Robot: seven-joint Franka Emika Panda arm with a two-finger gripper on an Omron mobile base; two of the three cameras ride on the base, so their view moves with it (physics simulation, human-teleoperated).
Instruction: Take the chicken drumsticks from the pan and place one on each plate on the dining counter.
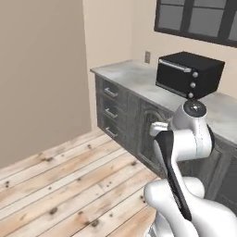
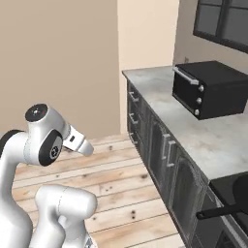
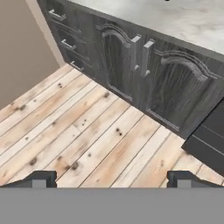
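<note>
In the left base view, the approach step is being judged under way; the toaster oven (image 1: 190, 74) is sitting far right on a counter (image 1: 134, 74). In the right base view, the pan (image 2: 237, 198) is being glimpsed near right, its contents hidden, so driving closer is being called for. In the hand view, the gripper (image 3: 112, 179) is being held spread and empty over the floor (image 3: 78, 131), cabinet doors (image 3: 144, 74) lying beyond.

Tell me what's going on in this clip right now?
The white arm is handling nothing at the moment. Its gripper is open and empty, looking down at the wooden floor in front of the dark cabinet doors. A black toaster oven sits on the grey counter beside the robot. At the right base view's lower right edge, a black pan with its long handle is on the stove. No drumstick has been picked up yet.
</note>
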